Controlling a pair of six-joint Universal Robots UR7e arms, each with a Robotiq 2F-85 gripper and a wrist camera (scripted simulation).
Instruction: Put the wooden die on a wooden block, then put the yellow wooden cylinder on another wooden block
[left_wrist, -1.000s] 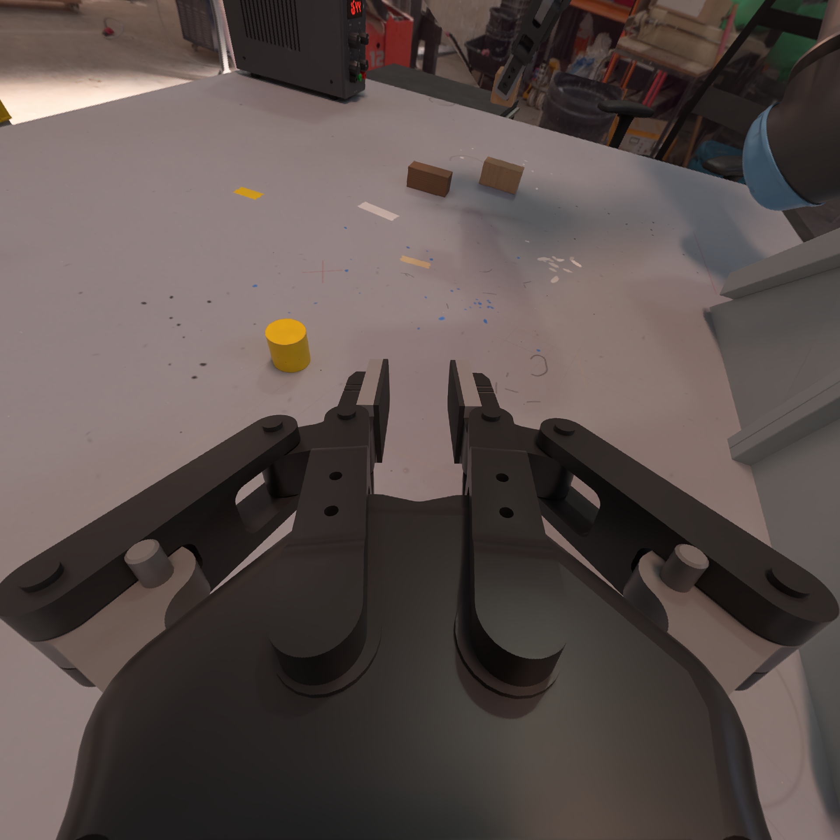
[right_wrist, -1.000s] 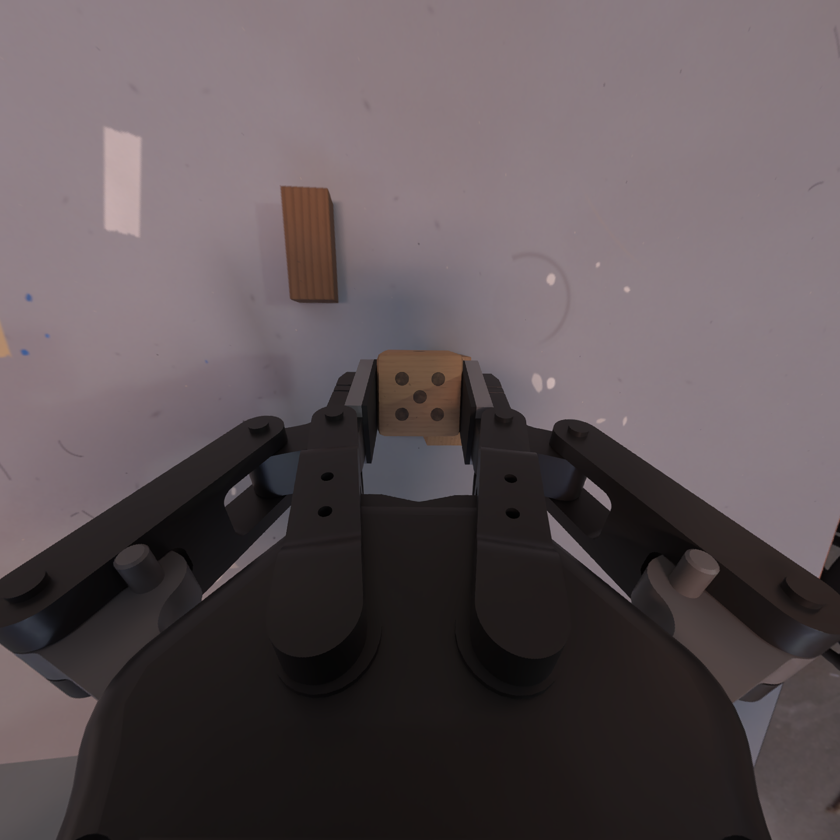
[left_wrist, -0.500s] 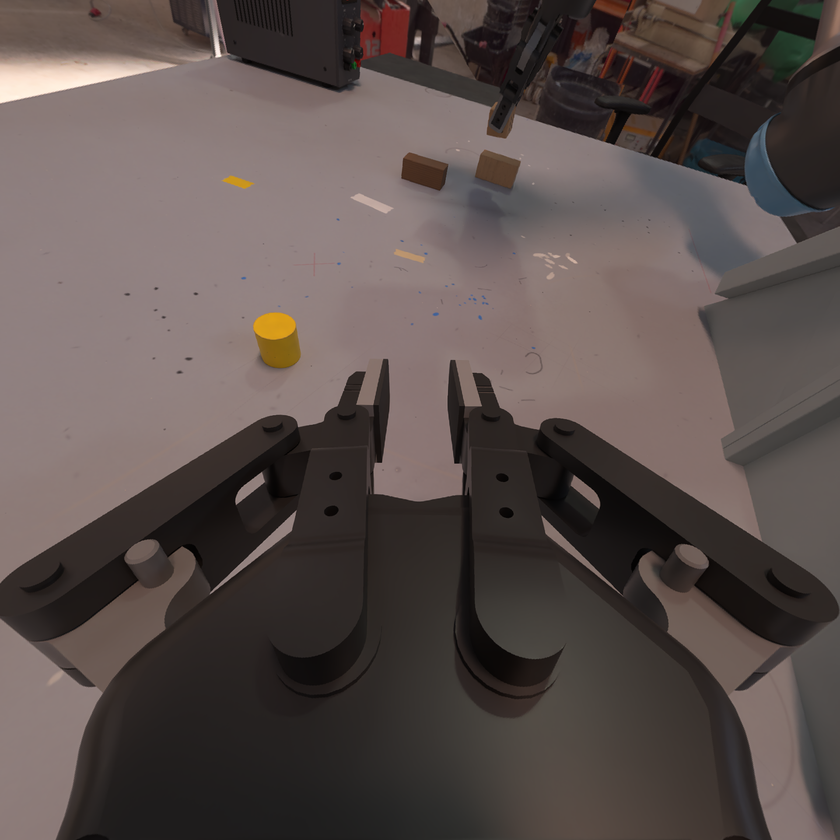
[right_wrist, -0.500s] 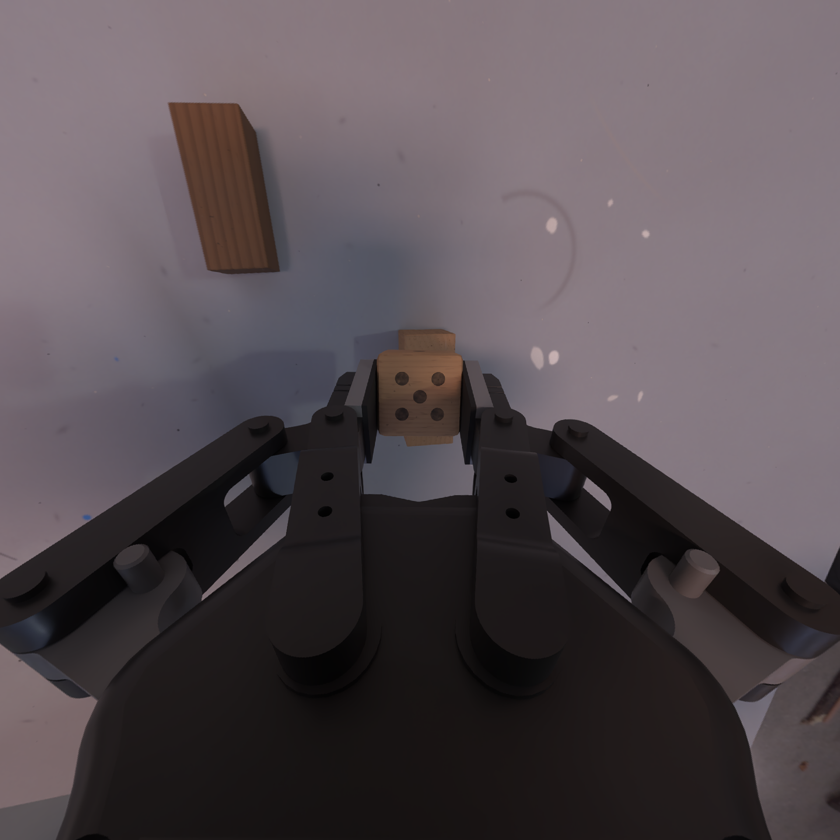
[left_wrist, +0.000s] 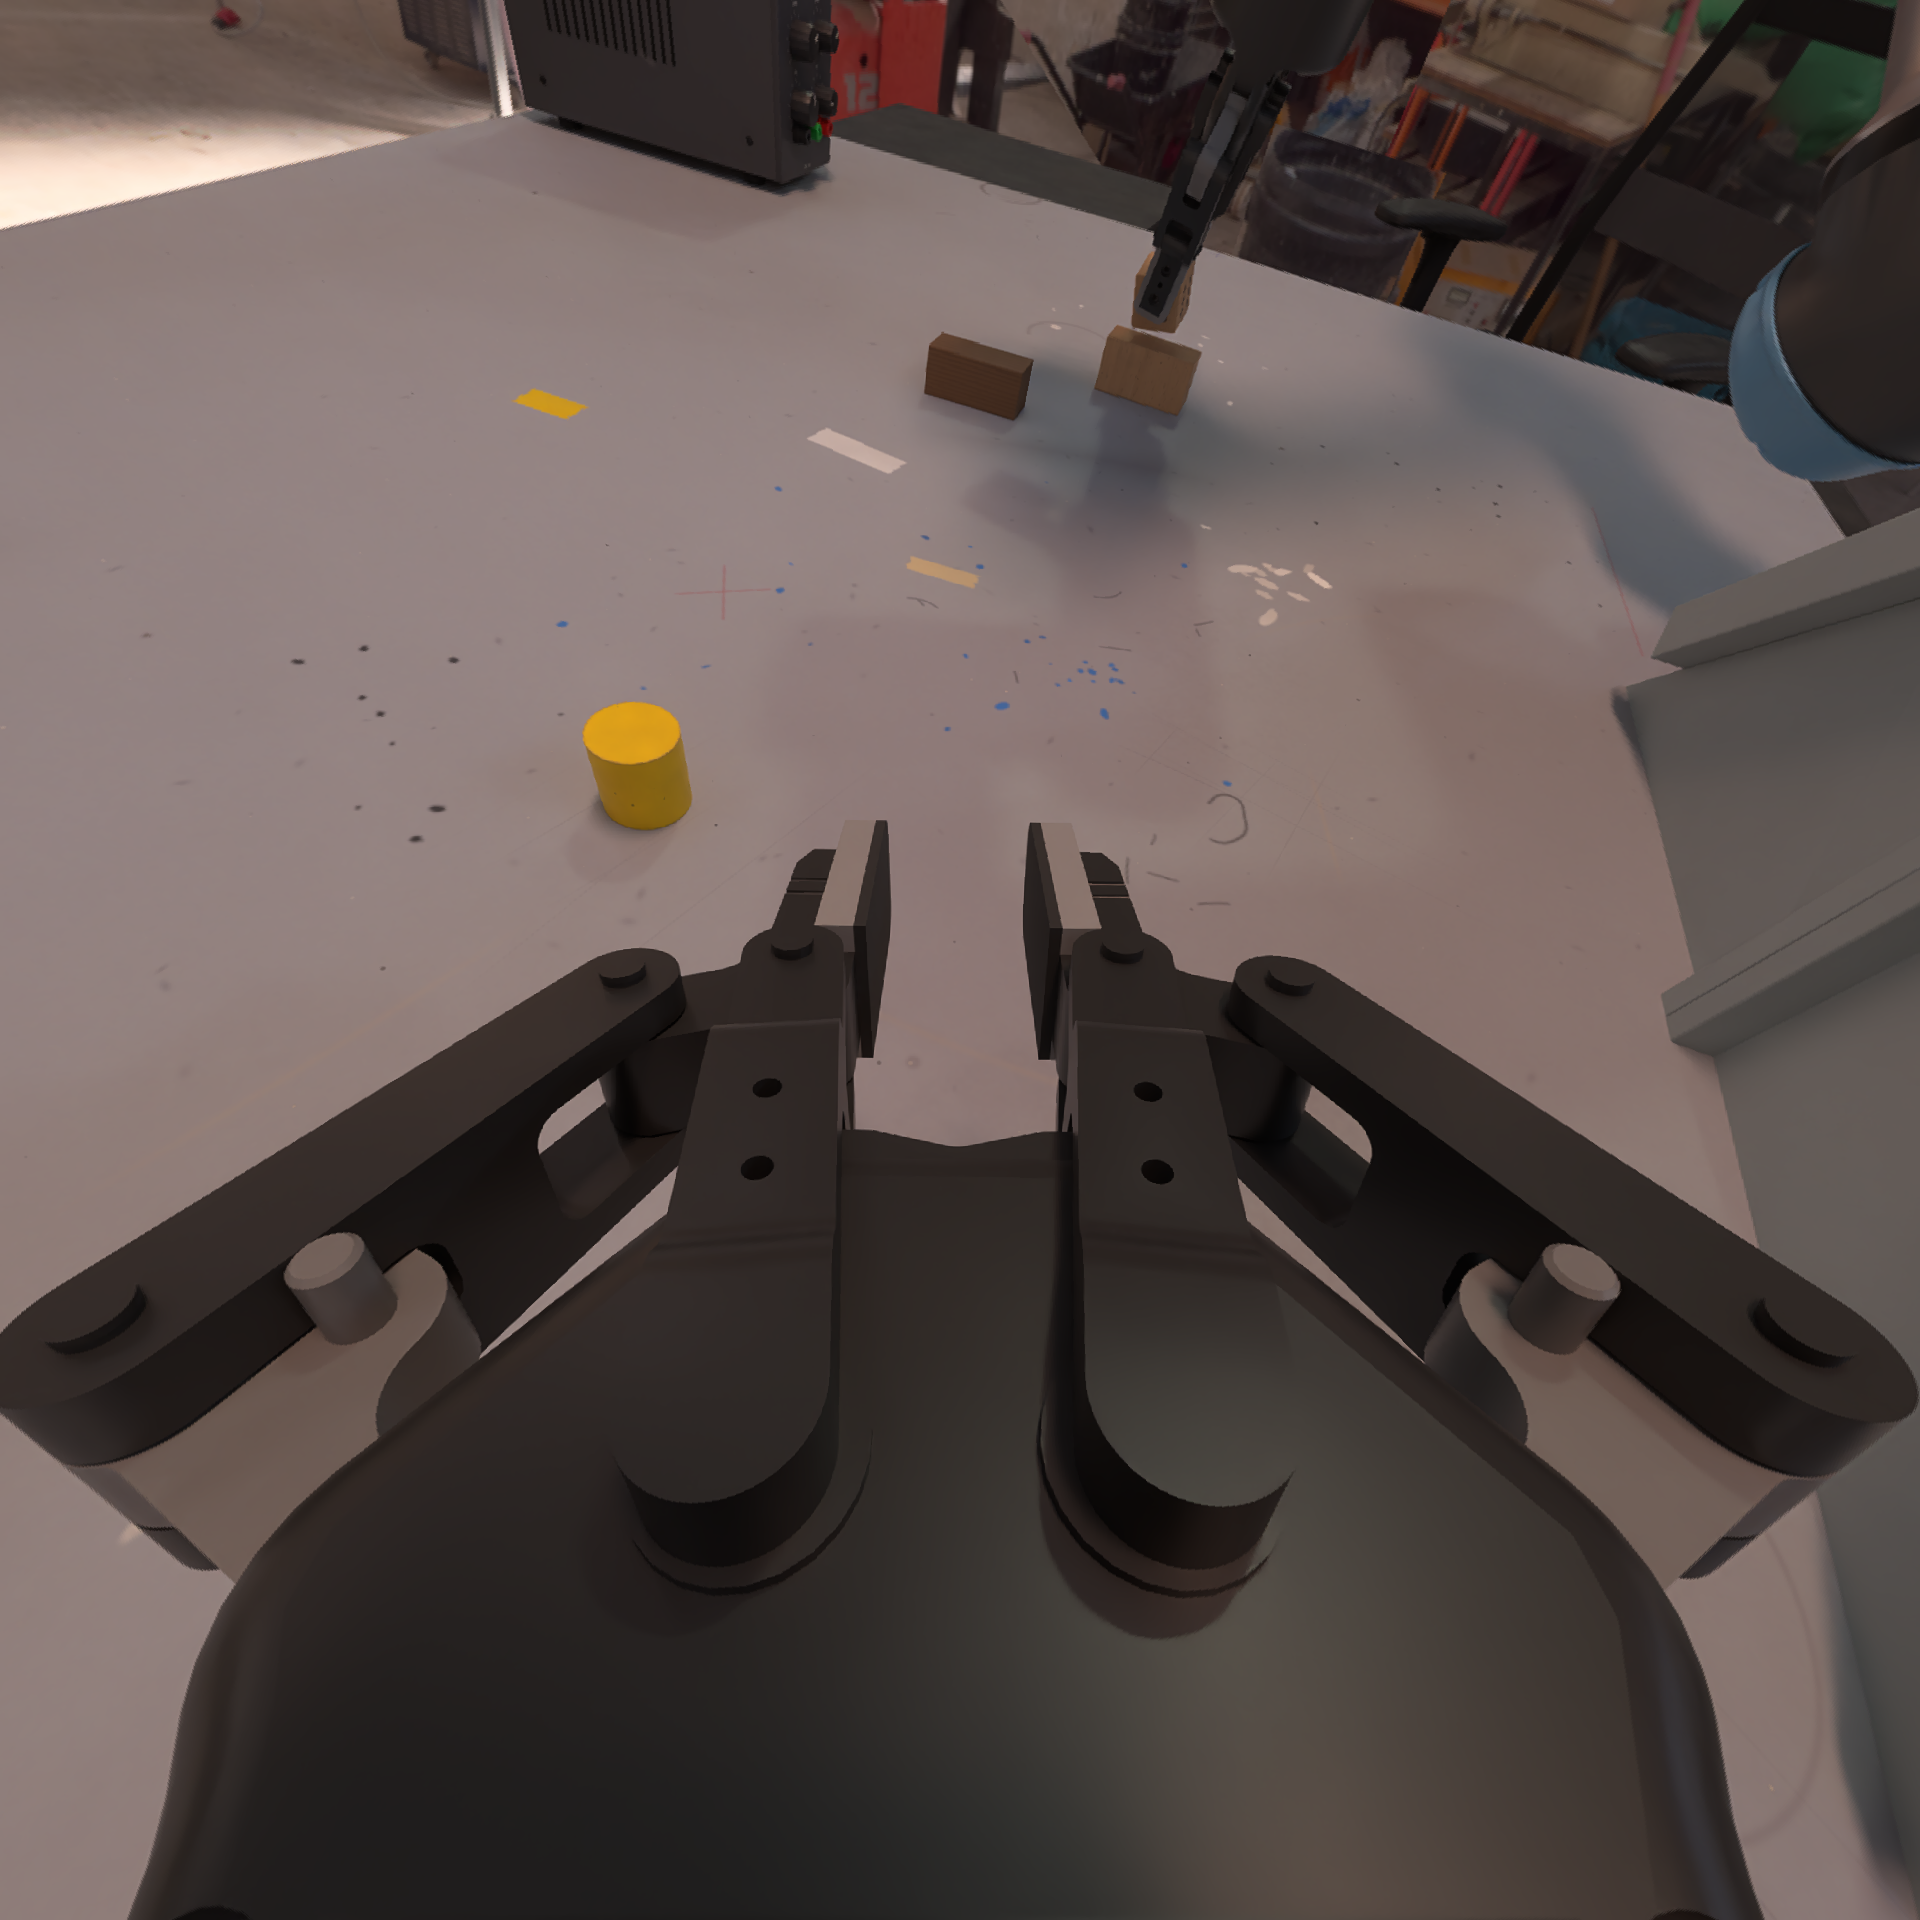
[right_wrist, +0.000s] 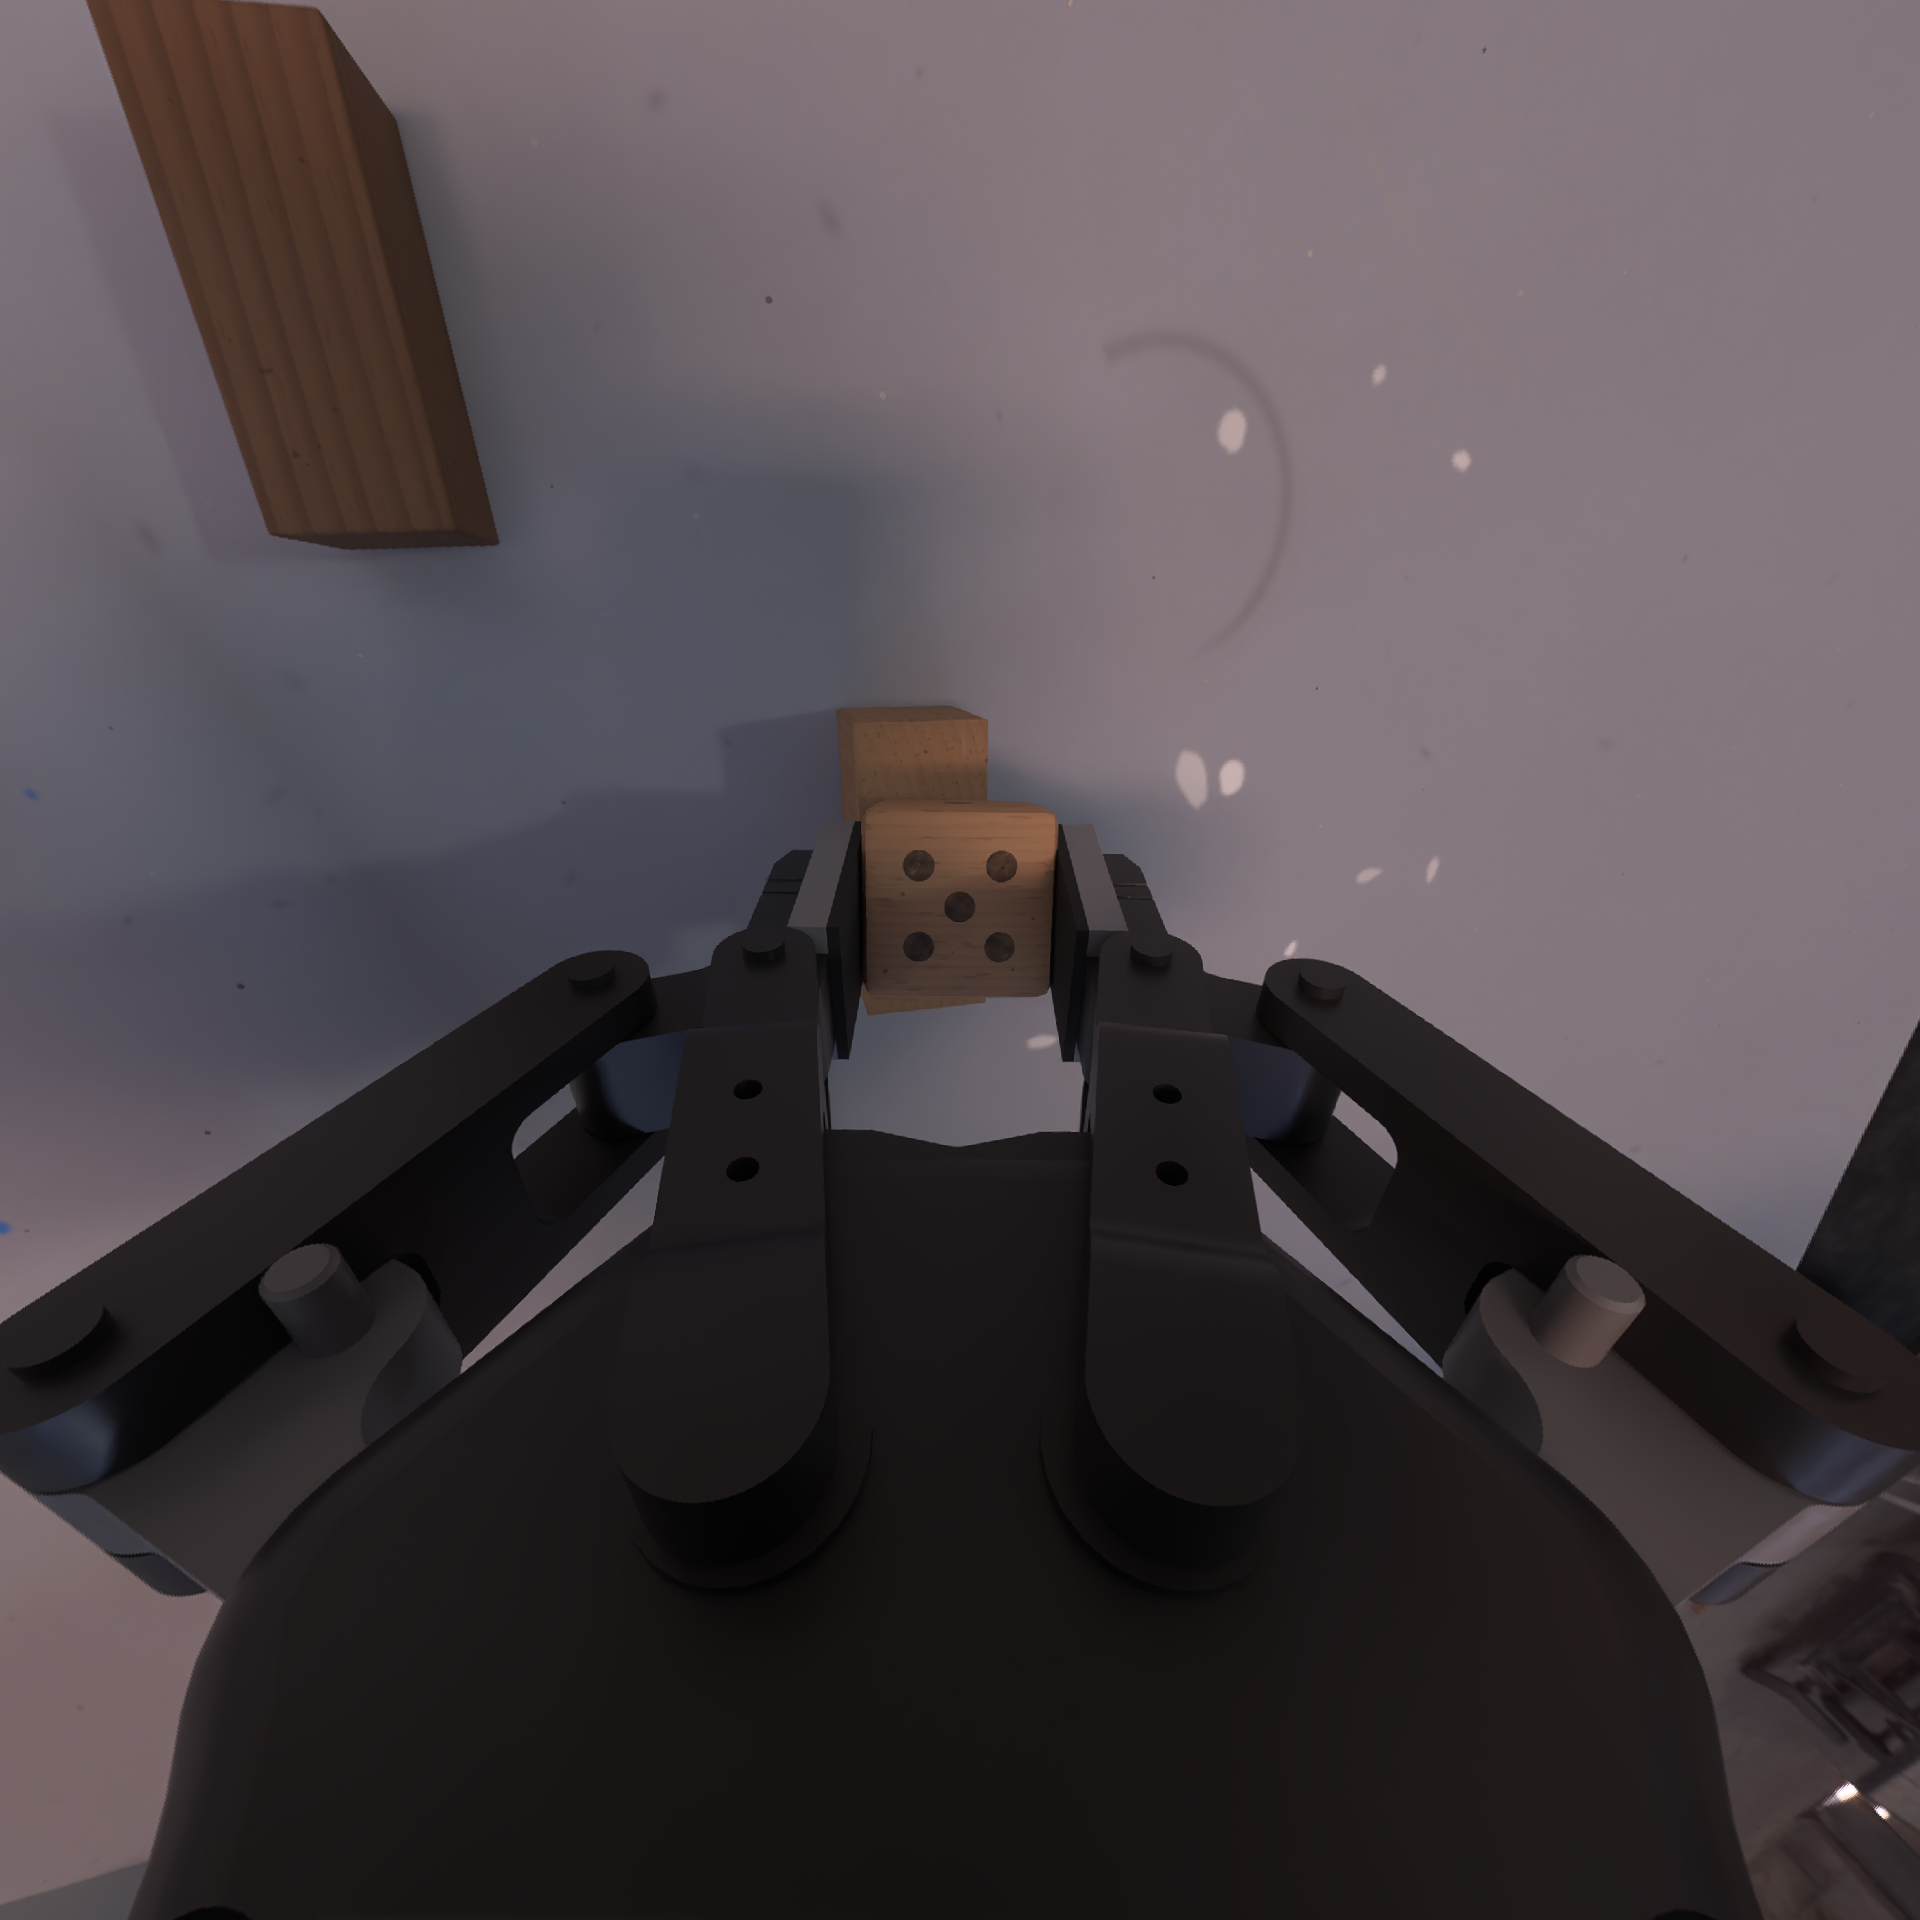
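1. Two pincers are in play, and you have only moved one of them much in the last second. Start at the left of the left wrist view: the yellow wooden cylinder (left_wrist: 636, 765) stands upright on the worktop (left_wrist: 312, 499), just ahead and to the left of the left pincer (left_wrist: 956, 883). It has slid slightly leftward in the view, so that arm has drifted a little.

2. Your left pincer is empty, its jaws parted with bare worktop showing between them. It has not begun on the cylinder.

3. Further right and well away, the dark wooden block (left_wrist: 977, 374) lies free beside the light wooden block (left_wrist: 1146, 369), close but apart.

4. Your right pincer (right_wrist: 961, 914) has come down over the light wooden block. The dark block has grown and swung to the upper left corner of the right wrist view, and the light block now shows beyond and under the die.

5. That pincer stays clamped on the wooden die (right_wrist: 958, 902), five pips facing the camera.

6. From the left wrist view the die hangs just above the light block's top; you cannot tell whether they touch. Judging by this, release is near. Check the die sits centred, since it seems to ride toward the block's near end.
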